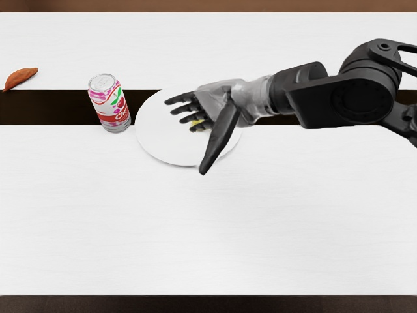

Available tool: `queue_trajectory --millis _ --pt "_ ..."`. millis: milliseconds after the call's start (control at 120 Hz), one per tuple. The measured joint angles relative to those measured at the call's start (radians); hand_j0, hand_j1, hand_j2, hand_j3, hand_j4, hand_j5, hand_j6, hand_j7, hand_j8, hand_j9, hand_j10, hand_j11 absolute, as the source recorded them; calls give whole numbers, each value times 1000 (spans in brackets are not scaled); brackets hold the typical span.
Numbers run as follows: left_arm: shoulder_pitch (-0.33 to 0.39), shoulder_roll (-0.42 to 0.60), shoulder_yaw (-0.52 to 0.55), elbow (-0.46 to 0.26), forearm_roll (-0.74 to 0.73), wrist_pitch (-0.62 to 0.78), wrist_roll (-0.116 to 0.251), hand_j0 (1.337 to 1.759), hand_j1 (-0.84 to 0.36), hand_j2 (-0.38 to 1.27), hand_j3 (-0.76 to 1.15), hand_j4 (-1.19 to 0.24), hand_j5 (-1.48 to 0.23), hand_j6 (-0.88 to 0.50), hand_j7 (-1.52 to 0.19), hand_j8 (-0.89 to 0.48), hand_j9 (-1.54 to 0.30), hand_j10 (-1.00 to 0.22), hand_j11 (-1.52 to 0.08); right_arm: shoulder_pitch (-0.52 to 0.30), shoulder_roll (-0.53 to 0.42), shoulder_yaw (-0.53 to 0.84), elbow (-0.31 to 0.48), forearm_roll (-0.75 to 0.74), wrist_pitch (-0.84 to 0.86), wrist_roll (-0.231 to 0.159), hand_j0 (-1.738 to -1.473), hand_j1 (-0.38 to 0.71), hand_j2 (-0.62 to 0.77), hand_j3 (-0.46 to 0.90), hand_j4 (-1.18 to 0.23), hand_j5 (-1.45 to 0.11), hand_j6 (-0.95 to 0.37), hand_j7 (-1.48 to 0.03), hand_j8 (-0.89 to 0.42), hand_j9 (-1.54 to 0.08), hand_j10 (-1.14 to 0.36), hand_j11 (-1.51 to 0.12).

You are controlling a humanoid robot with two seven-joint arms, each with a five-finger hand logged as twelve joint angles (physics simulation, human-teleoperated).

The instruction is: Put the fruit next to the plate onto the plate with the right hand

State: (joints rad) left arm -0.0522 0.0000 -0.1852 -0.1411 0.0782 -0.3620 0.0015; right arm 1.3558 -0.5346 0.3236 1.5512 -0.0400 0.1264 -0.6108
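The right hand (207,111) is hovering over the white plate (159,140), with its arm reaching in from the right edge across the counter (208,222). Its fingers (181,101) are stretching out nearly straight and fanned apart, the thumb jutting down toward the plate's near rim, so they are clamping nothing. A small patch of yellow is peeking out beneath them, which I am taking to be the fruit (197,123). It is lying within the plate's outline, mostly hidden under the palm, and whether the hand is touching it cannot be told. A soda can (109,103) is standing upright just beside the plate's left edge, and an orange-red item (19,78) is lying well apart at the far left. Judging from this, the placing step is being finished and the letting-go is under way. The next move is calling for a clean lift straight up and back to the right, without the thumb dragging the fruit off or nudging the plate toward the can.
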Motion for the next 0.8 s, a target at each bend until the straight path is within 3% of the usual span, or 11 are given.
queue_trajectory --millis 158,258,800 --pt "-1 0 0 0 0 0 0 1658 325 4 0 -20 -26 -20 -26 -20 -26 -20 -26 -165 -130 112 23 84 317 0 -1658 -347 2 0 -3 -4 -3 -4 -3 -4 -3 -4" --pt "0 0 0 0 0 0 0 1658 325 4 0 -20 -26 -20 -26 -20 -26 -20 -26 -226 -220 148 24 132 420 0 -1658 -348 1 0 -2 -2 -2 -2 -2 -2 -2 -2" --pt "25 0 0 0 0 0 0 1658 325 4 0 -20 -26 -20 -26 -20 -26 -20 -26 -333 -547 165 -54 258 485 0 -1658 -349 0 0 0 0 1 0 0 0 0 0"
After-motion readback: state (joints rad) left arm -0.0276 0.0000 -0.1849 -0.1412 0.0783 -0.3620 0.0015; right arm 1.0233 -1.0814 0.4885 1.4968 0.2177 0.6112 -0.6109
